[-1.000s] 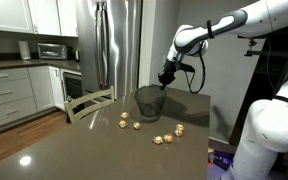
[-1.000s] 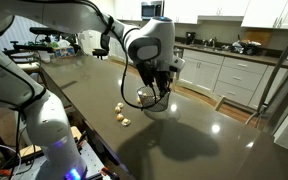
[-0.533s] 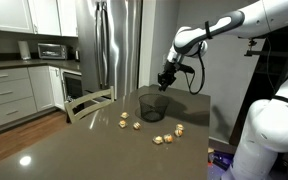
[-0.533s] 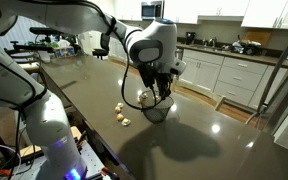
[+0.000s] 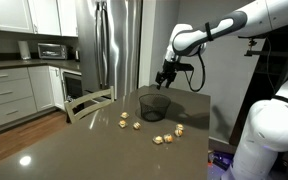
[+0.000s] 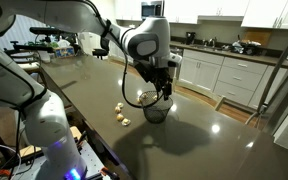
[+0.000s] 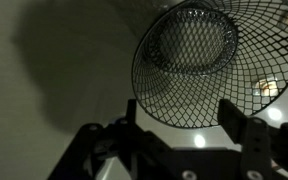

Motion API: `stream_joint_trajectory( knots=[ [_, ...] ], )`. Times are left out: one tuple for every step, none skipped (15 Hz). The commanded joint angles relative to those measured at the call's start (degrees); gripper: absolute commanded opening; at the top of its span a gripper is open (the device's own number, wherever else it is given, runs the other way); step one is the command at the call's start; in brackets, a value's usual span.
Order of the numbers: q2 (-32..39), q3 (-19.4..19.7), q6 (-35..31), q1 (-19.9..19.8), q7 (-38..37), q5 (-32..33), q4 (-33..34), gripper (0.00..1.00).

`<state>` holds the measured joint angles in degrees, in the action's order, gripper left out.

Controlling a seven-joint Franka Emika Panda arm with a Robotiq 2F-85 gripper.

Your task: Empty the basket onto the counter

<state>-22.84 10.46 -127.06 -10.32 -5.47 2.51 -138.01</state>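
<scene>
Basket (image 5: 154,106): stands upright, mouth up, on the dark glossy surface (image 5: 94,150), near the far edge in front of the steel refrigerator (image 5: 114,45). In the wrist view its round rim and mesh floor (image 7: 189,50) are seen from above, with the surface (image 7: 44,80) showing through the wire sides.

Hand (image 5: 165,78): hangs over the basket, pointing down, just above the rim on the side away from the robot base. From this view I cannot tell whether it touches the rim. In the wrist view the two fingers (image 7: 230,115) stand wide apart at the bottom of the picture; the hand (image 7: 178,108) grips nothing, and the near arc of the rim lies in the gap between them, lower down. Jaws fully spread as far as can be seen.

Loose items: several small pale pieces (image 5: 162,139) lie scattered on the surface outside the basket, some beside it and some nearer the camera. What they are is too small to tell.

Second exterior check: the hand (image 6: 162,93) sits directly above the basket (image 6: 156,112); pale pieces (image 6: 125,120) lie beside it on the surface (image 6: 214,150), towards the robot base.
</scene>
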Motion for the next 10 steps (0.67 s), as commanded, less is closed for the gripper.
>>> stream_joint_trajectory(
  knots=[
    [-3.2, -4.3, 0.7, -0.6, -1.5, 5.2, -0.8, 1.00],
    [-3.8, -4.9, 1.3, -0.4, -1.3, 5.8, -0.7, 1.00],
    [-4.4, -5.5, 1.8, -0.1, -1.0, 5.9, -0.6, 1.00],
    [-2.3, -4.4, 0.7, 0.0, -0.5, 4.0, 0.1, 1.00],
    [-2.7, -4.8, 0.8, 0.1, -0.5, 4.1, 0.1, 1.00],
    [-2.8, -4.8, 0.8, 0.1, -0.5, 4.1, 0.1, 1.00],
    [-2.7, -4.7, 0.8, 0.1, -0.5, 4.1, 0.1, 1.00],
    [-2.5, -4.6, 0.8, 0.1, -0.5, 4.1, 0.1, 1.00],
    [-2.5, -4.5, 0.8, 0.0, -0.5, 4.1, 0.1, 1.00],
    [-2.5, -4.5, 0.8, 0.0, -0.5, 4.1, 0.1, 1.00]
  ],
)
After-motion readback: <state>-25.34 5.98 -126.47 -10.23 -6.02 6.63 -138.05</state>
